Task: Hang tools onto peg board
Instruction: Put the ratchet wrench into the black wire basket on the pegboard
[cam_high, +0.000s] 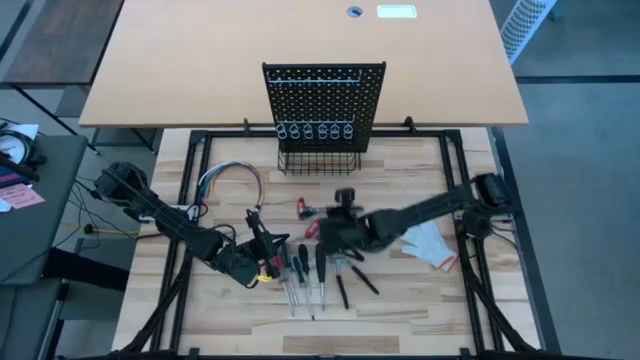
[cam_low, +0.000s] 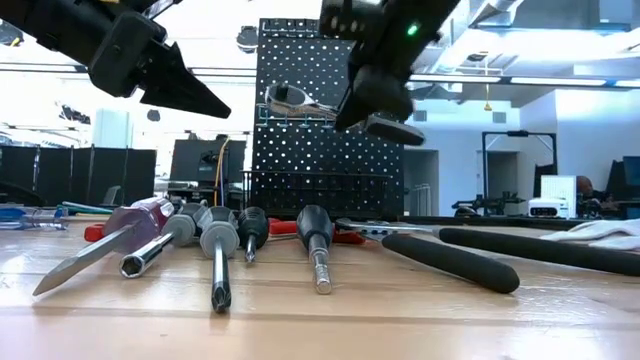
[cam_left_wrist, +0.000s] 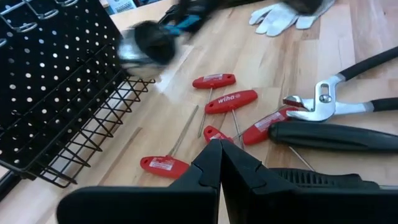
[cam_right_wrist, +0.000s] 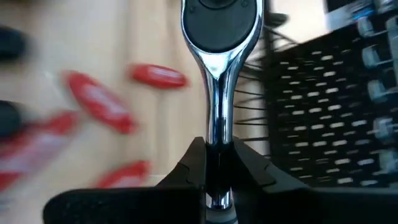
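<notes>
The item in hand is a chrome ratchet wrench (cam_right_wrist: 214, 93), round black-faced head forward, its shank clamped between the fingers of the right gripper (cam_right_wrist: 216, 163). In the low view it hangs clear of the table in front of the peg board (cam_high: 323, 105), level with the ring row and not yet touching the panel. The overhead view puts this gripper over the wooden work surface (cam_high: 420, 300), a little short of the wire basket (cam_high: 319, 161) at the board's foot.

Step in hand, as judged: carrying the ratchet to the board. The next move calls for bringing it to the silver ring holders (cam_high: 313, 131) and lining up the handle or head with one ring before release; which ring is meant cannot be told.

Left gripper (cam_left_wrist: 220, 163): fingers pressed together, holding nothing, poised low over the loose tools left of centre.

Count:
- Peg board: one, upright. Rings in its row: about six overhead; none seen carrying a tool.
- Red T-handle keys (cam_left_wrist: 231, 101): five visible in the left wrist view, lying near the basket.
- Screwdrivers and nut drivers (cam_low: 218, 250): five lined up in the low view, one with a dark red handle (cam_low: 135, 222).
- Black-handled pliers (cam_left_wrist: 348, 102): one, large, jaws toward the red keys.
- White glove (cam_high: 428, 245): one, to the right.
- Coloured wire bundle (cam_high: 228, 178): one, to the left of the basket.
</notes>
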